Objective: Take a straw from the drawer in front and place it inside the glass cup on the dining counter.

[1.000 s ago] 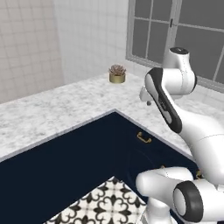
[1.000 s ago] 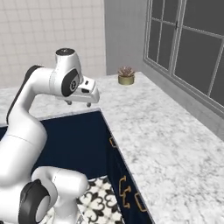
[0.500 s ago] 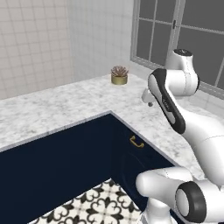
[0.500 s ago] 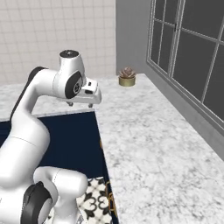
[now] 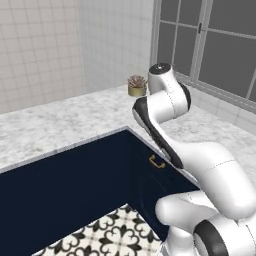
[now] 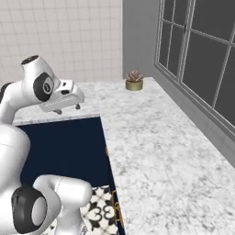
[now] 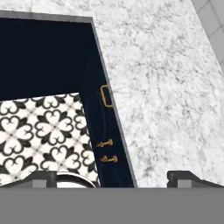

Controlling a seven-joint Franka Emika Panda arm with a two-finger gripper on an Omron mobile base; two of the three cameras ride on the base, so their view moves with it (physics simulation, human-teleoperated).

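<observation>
Hand view looks straight down on the inner corner of the marble counter, where two runs of navy cabinet fronts meet above a black-and-white patterned floor. I can pick out a curved brass handle on the front under the counter edge, with two smaller brass pulls lower down the same face; I take the curved one as the drawer, and it sits flush and closed. My hand shows as two dark tips at the bottom of this view, spread wide apart, released, with nothing between them. From the right base view the hand hangs off the white arm above the counter edge near the corner, fingers pointing down, clear of the surface. From the left base view the arm folds over the corner and hides the hand, and the same brass handle sits on the navy front just beneath the arm. A small potted plant stands at the far end of the counter by the window, well apart from my hand. I can't make out a straw or a cup on what I see.
</observation>
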